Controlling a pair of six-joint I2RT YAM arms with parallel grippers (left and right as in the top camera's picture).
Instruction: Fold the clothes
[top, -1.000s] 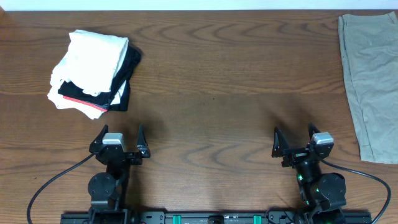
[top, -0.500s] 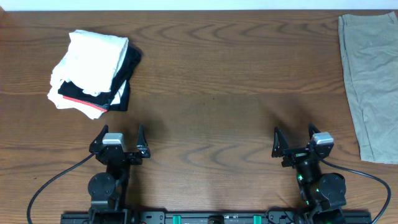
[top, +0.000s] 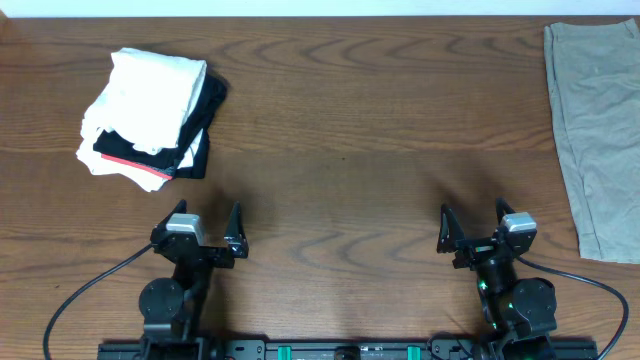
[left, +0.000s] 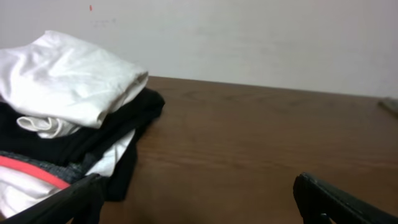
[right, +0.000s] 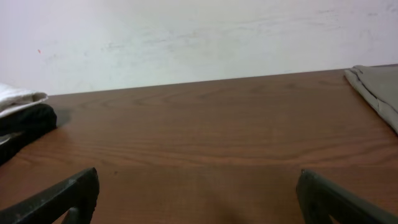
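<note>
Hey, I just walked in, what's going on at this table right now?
Nothing is being handled yet. The left pincer and right pincer both sit open and empty near the front edge of the brown wooden table. The large khaki grey-green cloth garment lies flat and unfolded along the table's right side, apart from the right pincer. A heap of white garments and a black garment with a red stripe sits at the far left.
</note>
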